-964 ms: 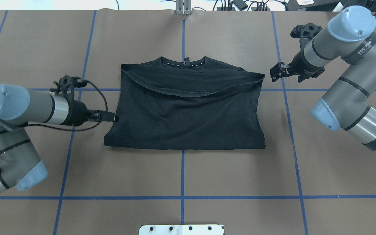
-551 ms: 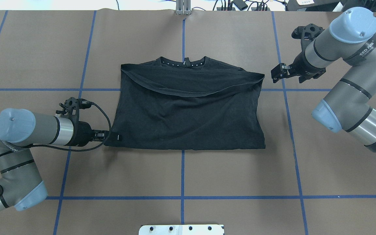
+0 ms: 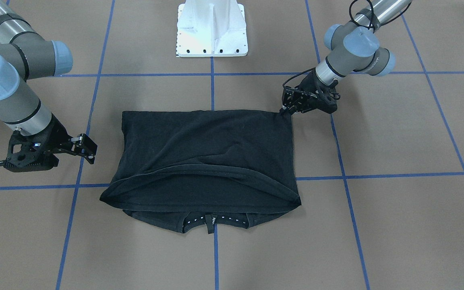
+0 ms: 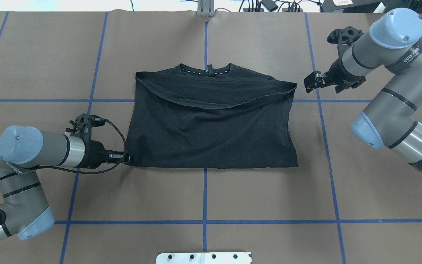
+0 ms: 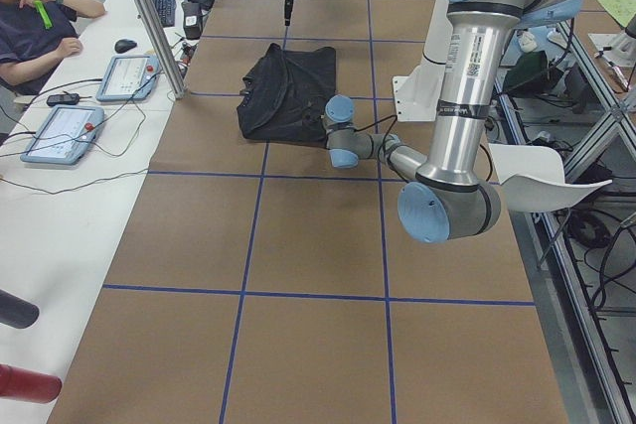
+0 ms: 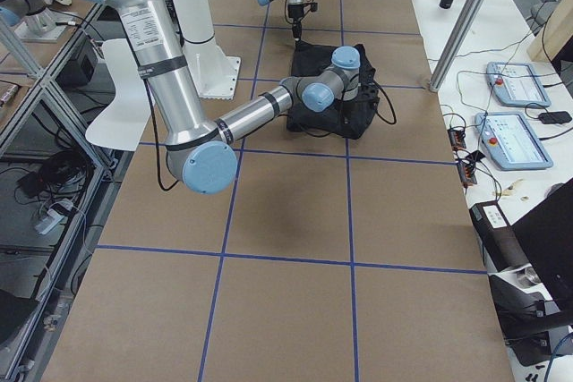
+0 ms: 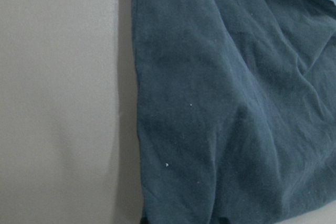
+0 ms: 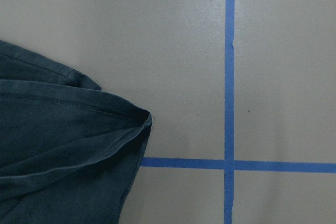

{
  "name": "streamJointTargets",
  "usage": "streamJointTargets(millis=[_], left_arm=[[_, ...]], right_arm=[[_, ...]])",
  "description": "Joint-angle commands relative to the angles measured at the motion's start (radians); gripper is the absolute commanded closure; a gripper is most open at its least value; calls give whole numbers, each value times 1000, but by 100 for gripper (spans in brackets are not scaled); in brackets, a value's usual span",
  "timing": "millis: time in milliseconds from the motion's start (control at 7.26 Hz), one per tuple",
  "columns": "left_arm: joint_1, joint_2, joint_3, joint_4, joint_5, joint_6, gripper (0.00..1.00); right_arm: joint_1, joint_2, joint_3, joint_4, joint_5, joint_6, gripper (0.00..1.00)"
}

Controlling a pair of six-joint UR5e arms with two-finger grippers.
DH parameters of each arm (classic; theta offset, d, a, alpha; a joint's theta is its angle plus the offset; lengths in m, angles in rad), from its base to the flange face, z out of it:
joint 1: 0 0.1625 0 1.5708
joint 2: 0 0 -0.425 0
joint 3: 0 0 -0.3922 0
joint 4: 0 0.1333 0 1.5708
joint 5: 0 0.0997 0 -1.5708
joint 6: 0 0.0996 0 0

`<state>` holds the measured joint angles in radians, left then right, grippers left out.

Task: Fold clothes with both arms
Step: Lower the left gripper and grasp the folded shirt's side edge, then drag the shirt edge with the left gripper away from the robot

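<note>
The black T-shirt (image 4: 211, 124) lies folded on the brown table, collar at the far side. Its logo is hidden; only small dots show along the collar (image 4: 205, 72). My left gripper (image 4: 127, 158) is low at the shirt's near-left corner and touches it; it also shows in the front-facing view (image 3: 286, 110). Its jaws are still closing at the cloth, so they do not grip yet. The left wrist view shows only the shirt's side edge (image 7: 137, 103). My right gripper (image 4: 310, 82) is open and empty, just off the shirt's far-right corner (image 8: 144, 119).
The white pedestal base (image 3: 212, 28) stands at the table's near edge behind the shirt. Blue tape lines (image 4: 205, 194) grid the table. An operator (image 5: 30, 7) and tablets (image 5: 62, 132) are at the far side table. A metal post (image 4: 205, 7) stands at the far edge.
My left arm has moved along the shirt's left edge toward the robot, down to the near-left corner, which has drawn in slightly. The right arm has hardly moved.
</note>
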<state>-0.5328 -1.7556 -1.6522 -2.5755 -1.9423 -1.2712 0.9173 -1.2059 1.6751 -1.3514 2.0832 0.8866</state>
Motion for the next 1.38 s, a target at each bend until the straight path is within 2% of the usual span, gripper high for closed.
streamJointTargets(millis=[0, 275, 413, 688, 826, 1101, 1239], left_arm=[[-4, 10, -9, 4, -3, 7, 100], [-53, 5, -3, 15, -32, 19, 100], [-80, 4, 2, 32, -33, 83, 100], [-206, -53, 24, 188, -29, 305, 100], [-272, -121, 126, 214, -26, 397, 100], [-410, -374, 501, 204, -23, 600, 100], [-442, -509, 693, 199, -18, 665, 100]], right_arm=[[0, 0, 0, 0, 0, 3, 0], [-2, 0, 0, 0, 0, 12, 0], [-2, 0, 0, 0, 0, 12, 0], [-2, 0, -8, 0, 0, 12, 0], [-2, 0, -5, 0, 0, 12, 0], [-3, 3, -5, 0, 1, 12, 0], [-3, 5, -3, 0, 1, 12, 0]])
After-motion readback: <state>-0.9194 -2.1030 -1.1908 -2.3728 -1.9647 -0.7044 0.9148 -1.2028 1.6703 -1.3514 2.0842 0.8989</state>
